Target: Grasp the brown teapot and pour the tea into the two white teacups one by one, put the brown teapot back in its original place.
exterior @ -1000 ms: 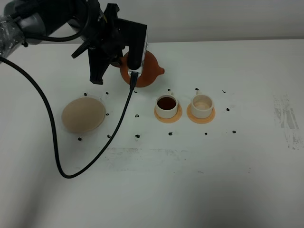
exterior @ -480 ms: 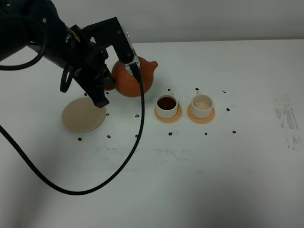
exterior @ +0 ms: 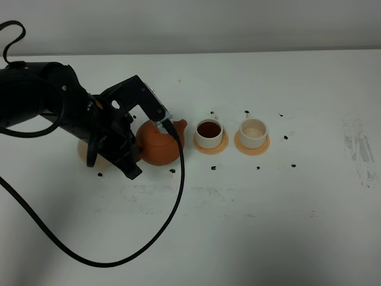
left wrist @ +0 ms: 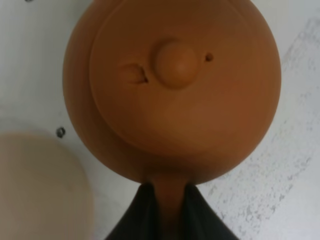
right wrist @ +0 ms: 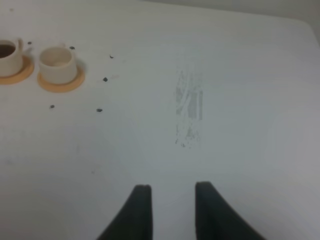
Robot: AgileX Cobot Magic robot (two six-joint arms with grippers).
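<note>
Brown teapot (exterior: 158, 143) now lower, nr saucer (left wrist: 40, 185); poss. touching table (exterior: 268, 208).

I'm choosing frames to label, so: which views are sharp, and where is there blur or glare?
Exterior high: evenly lit, sharp, no glare, the brown teapot crisp. Left wrist: the teapot fills the frame, slightly soft; the saucer is blurred. Right wrist: soft overall, the right gripper dark and fuzzy-edged.
</note>
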